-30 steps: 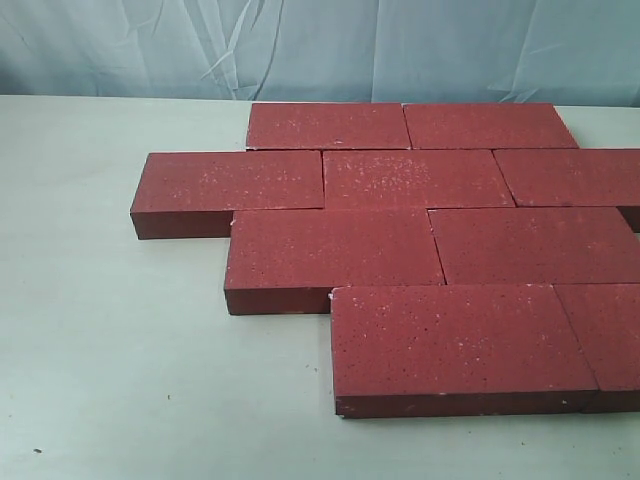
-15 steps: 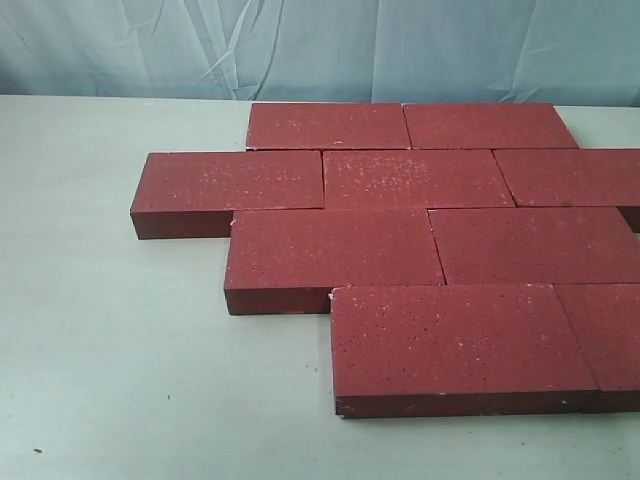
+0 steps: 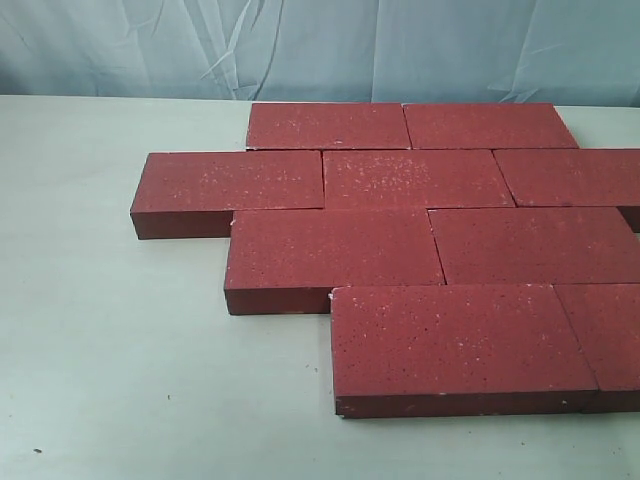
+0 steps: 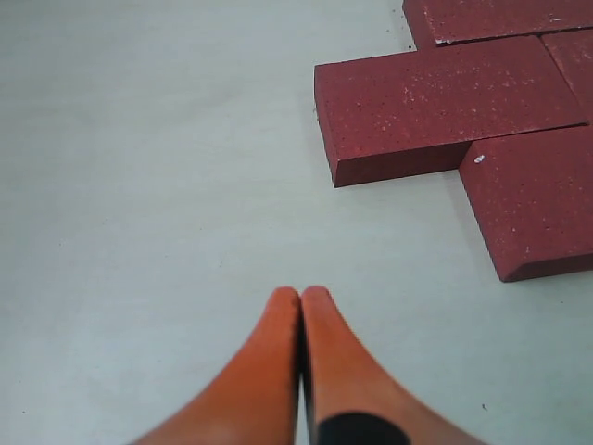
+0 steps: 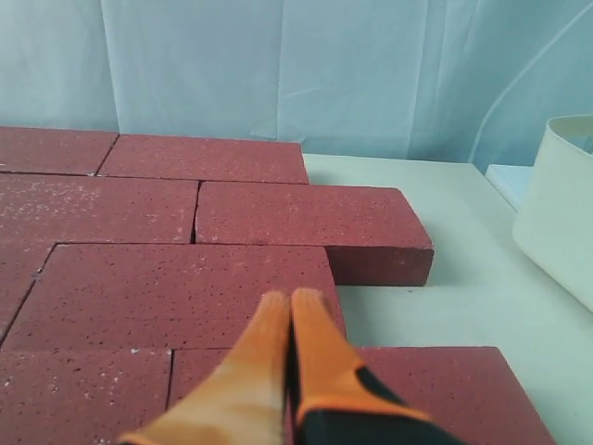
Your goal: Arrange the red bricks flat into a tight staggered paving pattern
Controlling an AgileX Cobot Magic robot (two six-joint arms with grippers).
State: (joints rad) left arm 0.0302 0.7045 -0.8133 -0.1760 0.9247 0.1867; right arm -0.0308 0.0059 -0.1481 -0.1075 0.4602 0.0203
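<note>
My red bricks lie flat on the pale table, laid edge to edge in four rows that step sideways from one to the next. There are two in the row nearest the table's back edge, then three, then two, then two in the front row. The joints look tight, and each row's joints are offset from those of the row beside it. The patch fills the right half of the table, with the left half bare.

My left gripper hangs over that bare part, well apart from the nearest brick end, its orange fingers pressed together on nothing. My right gripper hovers above the paved patch near its right side, fingers likewise pressed together and empty. A white rounded container stands on the table beyond the bricks there. A pale blue cloth hangs behind the back edge.
</note>
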